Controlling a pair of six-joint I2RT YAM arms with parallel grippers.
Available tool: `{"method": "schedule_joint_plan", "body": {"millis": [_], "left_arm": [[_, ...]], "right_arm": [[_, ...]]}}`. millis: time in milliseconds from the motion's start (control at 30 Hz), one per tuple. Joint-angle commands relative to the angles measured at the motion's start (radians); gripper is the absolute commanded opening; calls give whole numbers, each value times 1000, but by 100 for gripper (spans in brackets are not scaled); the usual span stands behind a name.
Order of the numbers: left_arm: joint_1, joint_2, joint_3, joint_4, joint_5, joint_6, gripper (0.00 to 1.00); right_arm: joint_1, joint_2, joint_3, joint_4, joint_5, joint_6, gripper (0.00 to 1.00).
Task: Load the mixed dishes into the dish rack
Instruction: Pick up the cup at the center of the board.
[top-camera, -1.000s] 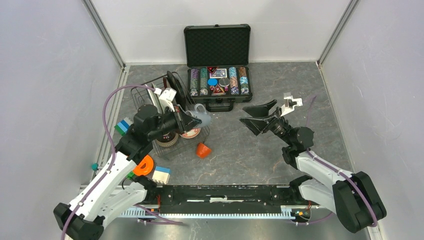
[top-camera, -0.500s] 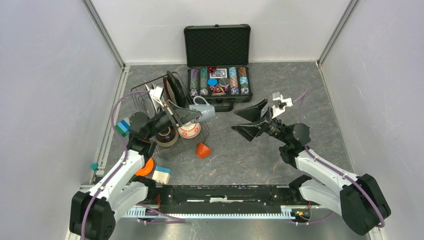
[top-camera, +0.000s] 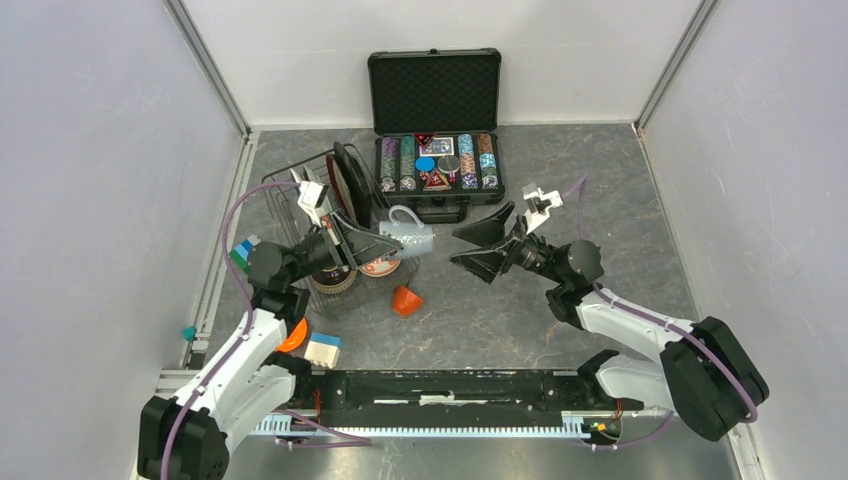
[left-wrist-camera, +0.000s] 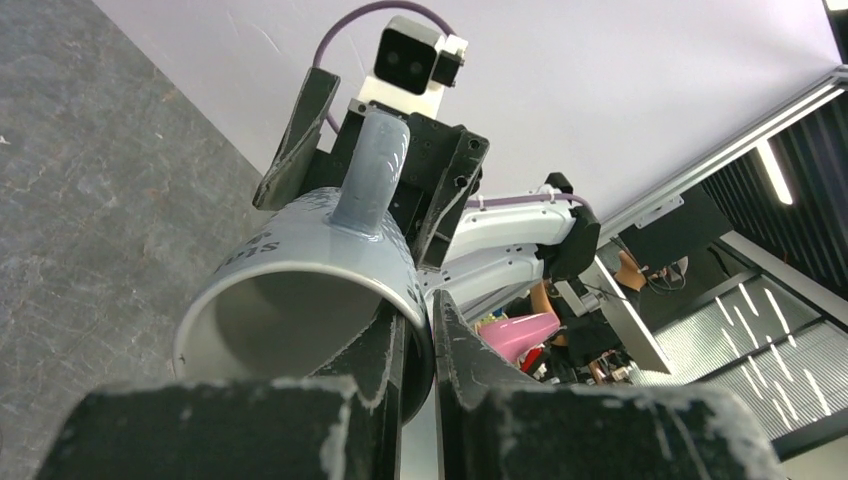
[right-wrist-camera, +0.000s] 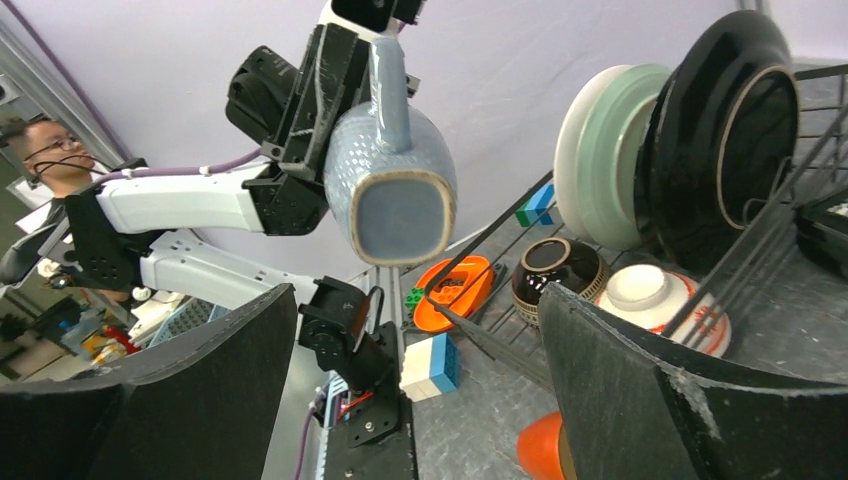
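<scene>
The left fingers (left-wrist-camera: 372, 385) are clamped on the rim of a grey-blue mug (top-camera: 410, 237), one finger inside and one outside. They hold it in the air on its side, handle up, at the right-hand edge of the dish rack (top-camera: 281, 181). The right fingers (right-wrist-camera: 175, 400) stand wide apart with nothing between them, pointed at the mug's base from close by without touching it. In the rack a black plate (right-wrist-camera: 735, 140) and a pale green plate (right-wrist-camera: 605, 150) stand on edge, with a dark bowl (right-wrist-camera: 550, 268) and a red-patterned bowl (right-wrist-camera: 665, 300) low beside them. An orange cup (top-camera: 405, 300) sits on the surface (top-camera: 560, 180) just outside the rack.
</scene>
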Motion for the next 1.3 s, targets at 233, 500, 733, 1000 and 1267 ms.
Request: {"method": "schedule_joint_plan", "body": {"millis": [233,500,733,1000,1267], "left_arm": [[-26,11,-1,176,65,-70,2],[-55,42,-18,254,69,-95,2],[-66,53,-12,267,63,-98,2],[-97,70,-10,272,46,-91,2],[-101,50,-5,232,24,-58,2]], "right_arm": [[61,40,92,12,2,-24,94],[93,63,118,-2,9,-24,94],[121,100,129,75,1,21,88],[136,141,133,168,-4,64,84],[144,155,145,180,-19,73,78]]}}
